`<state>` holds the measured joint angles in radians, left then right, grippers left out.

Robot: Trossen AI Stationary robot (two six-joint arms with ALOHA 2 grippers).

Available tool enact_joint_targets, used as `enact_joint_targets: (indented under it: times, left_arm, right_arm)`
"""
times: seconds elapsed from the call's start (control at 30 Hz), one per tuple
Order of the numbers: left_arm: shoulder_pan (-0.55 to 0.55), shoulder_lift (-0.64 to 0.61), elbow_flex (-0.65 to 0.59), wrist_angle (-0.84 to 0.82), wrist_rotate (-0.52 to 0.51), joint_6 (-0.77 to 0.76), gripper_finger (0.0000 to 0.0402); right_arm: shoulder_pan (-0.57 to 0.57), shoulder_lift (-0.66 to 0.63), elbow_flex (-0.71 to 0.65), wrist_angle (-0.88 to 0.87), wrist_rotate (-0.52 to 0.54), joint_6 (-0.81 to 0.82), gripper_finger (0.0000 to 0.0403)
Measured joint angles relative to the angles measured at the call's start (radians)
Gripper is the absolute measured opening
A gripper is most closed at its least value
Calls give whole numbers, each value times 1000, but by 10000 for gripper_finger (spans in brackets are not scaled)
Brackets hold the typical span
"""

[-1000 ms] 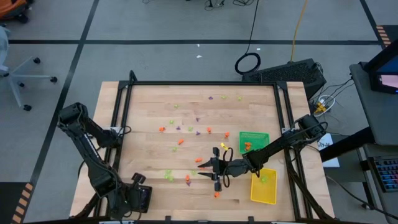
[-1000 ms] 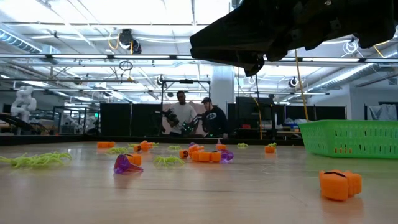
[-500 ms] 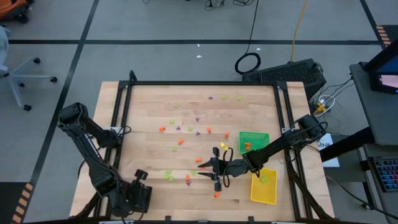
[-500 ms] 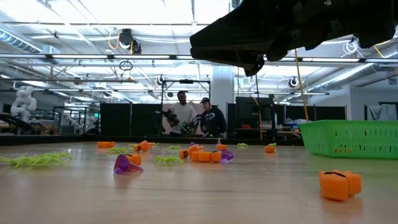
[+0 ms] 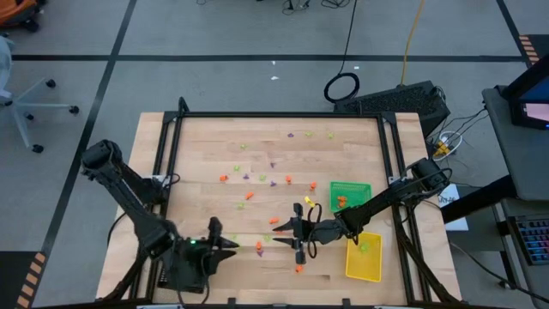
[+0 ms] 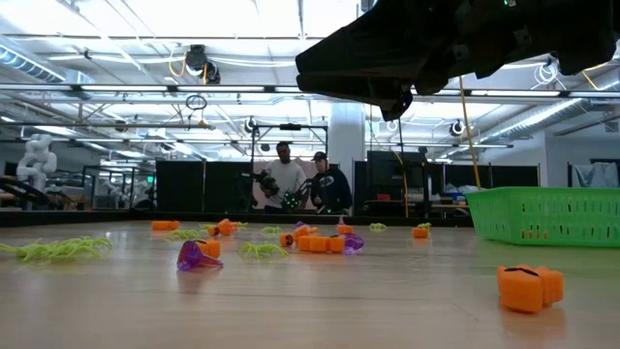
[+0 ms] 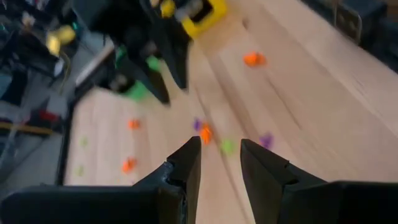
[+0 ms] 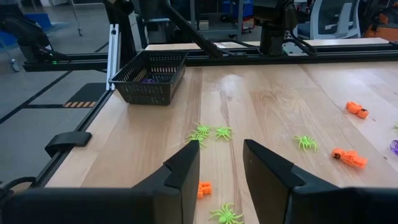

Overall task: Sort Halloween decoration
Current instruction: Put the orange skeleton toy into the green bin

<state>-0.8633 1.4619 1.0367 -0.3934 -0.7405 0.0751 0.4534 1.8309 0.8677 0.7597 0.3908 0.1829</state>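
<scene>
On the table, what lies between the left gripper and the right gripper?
In the high view, between the left gripper and the right gripper lie one orange trinket, a purple trinket and a lime green trinket on otherwise bare wooden table.

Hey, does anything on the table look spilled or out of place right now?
Yes. Small orange, purple and green trinkets lie scattered loose over the wooden table, while the green tray and yellow tray hold only a few.

You have orange, purple and lime-green Halloween decoration (image 5: 250,196) scattered left of the green tray (image 5: 351,195), with a yellow tray (image 5: 364,258) just below it.
</scene>
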Motion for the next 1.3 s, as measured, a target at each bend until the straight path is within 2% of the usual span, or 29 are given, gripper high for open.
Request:
enact_joint_targets:
  times: [0.17,0.3,0.5,0.8,0.9,1.17,1.3]
  left_arm:
    - [129,-24,-37,228,186,212,111]
    - [232,-50,-88,307,307,246,111]
    - [324,-134,-231,354,314,184,111]
    - [331,-300,-486,584,321,103,111]
    - [331,-329,-536,646,318,91,111]
    - [332,-331,-545,657,291,81,111]
    - [332,-315,-546,677,311,27,111]
  right_arm:
    - [0,0,0,0,0,0,110]
    - [0,0,0,0,0,14,110]
    - [0,0,0,-1,1,15,110]
    - [0,-9,14,-47,83,67,110]
    - [-2,-11,75,-200,84,87,110]
    - [-9,-11,336,-875,79,259,110]
    - [-15,-11,409,-1020,60,287,110]
